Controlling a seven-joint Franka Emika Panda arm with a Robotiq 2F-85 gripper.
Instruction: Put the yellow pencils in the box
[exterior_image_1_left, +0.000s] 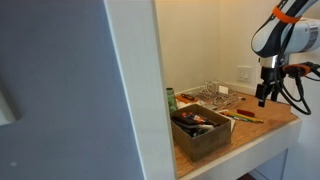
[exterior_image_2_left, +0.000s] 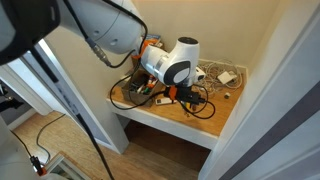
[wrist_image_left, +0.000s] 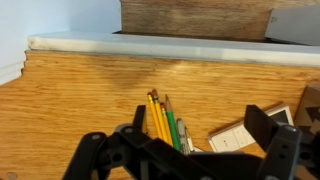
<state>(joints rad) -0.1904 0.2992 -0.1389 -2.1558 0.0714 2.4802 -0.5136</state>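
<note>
A few yellow pencils (wrist_image_left: 157, 117) lie side by side on the wooden table, next to a green pencil (wrist_image_left: 171, 126) and a grey pen (wrist_image_left: 183, 135). My gripper (wrist_image_left: 200, 125) hangs above them, open and empty, with its left finger by the yellow pencils and its right finger over a white flat device (wrist_image_left: 238, 136). In an exterior view the gripper (exterior_image_1_left: 264, 98) is above the table's right part. The brown-grey box (exterior_image_1_left: 203, 131) with the dark interior sits at the table's front left, apart from the gripper. It shows behind the arm in an exterior view (exterior_image_2_left: 130, 93).
A tangle of white cables lies at the back of the table behind the box. A green can (exterior_image_1_left: 170, 99) stands by the wall post. A white ledge and wall (wrist_image_left: 160, 45) bound the table's far edge. Cables (exterior_image_2_left: 200, 103) lie on the table.
</note>
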